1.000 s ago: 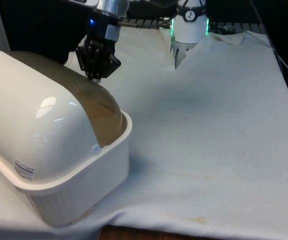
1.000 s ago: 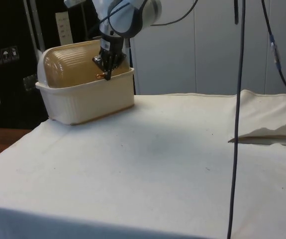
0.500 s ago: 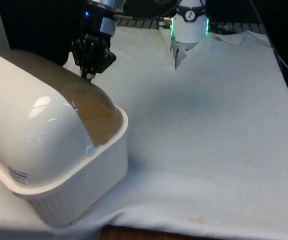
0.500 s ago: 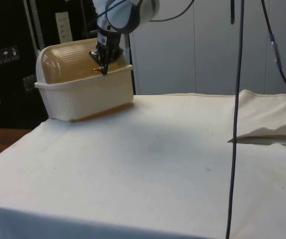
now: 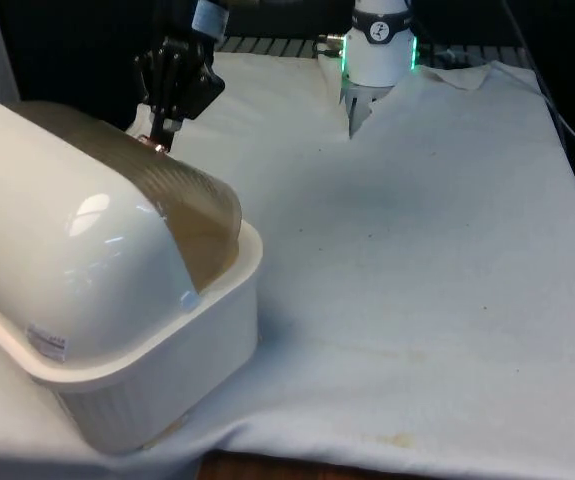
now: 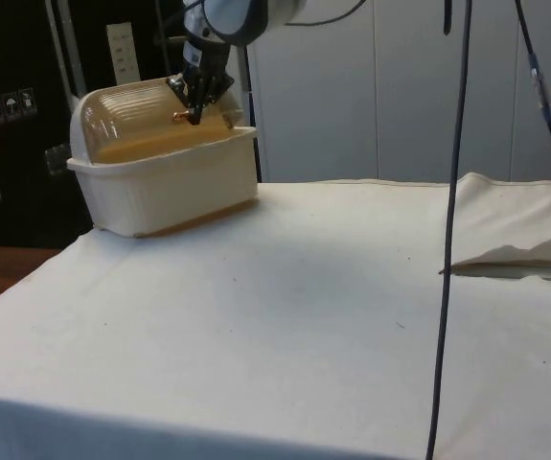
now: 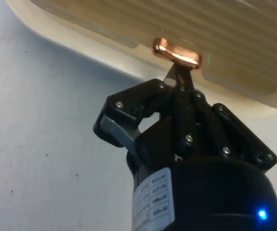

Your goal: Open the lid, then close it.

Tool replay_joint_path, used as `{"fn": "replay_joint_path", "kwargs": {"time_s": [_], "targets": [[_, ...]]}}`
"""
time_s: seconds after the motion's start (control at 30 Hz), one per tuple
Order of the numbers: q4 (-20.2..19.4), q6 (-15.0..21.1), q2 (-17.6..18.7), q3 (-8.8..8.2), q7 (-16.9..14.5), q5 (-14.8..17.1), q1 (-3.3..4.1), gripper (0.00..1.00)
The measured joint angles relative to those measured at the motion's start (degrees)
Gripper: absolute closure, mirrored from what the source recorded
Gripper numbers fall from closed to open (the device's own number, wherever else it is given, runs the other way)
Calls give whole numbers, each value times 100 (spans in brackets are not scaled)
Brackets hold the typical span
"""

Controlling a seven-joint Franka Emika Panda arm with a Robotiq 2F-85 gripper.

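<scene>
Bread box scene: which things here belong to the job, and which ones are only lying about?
Belong to the job:
bread box
its ribbed roll-top lid
copper handle on the lid
gripper, at the handle

Only lying about:
white cloth
hanging black cable

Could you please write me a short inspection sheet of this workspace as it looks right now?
Surface: white cloth over the table, a few small specks, rumpled at the far end.
Job's things: cream bread box near the table's edge; its ribbed tan lid is partly raised, with a copper handle.
Clutter: nothing seen.
Grippers: gripper at the handle, fingers closed together against it.
Cables: dark cables hang in front of the side view.
Surroundings: black curtains in the front view; pale panels and dark cabinets in the side view.
</scene>
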Motion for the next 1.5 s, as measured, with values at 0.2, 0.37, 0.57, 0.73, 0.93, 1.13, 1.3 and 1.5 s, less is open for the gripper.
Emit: {"fn": "replay_joint_path", "kwargs": {"time_s": [0.2,0.37,0.57,0.73,0.93,1.13,1.3,1.5], "targets": [[46,0,-97,-6,103,0,0,100],[86,0,-149,-11,195,0,0,100],[195,0,-143,-17,327,0,0,100],[258,0,-92,-17,418,0,0,100],[407,29,80,-23,596,0,0,100],[510,40,126,-46,722,0,0,100],[579,40,126,-52,791,0,0,100],[676,40,143,-63,905,0,-6,100]]}}
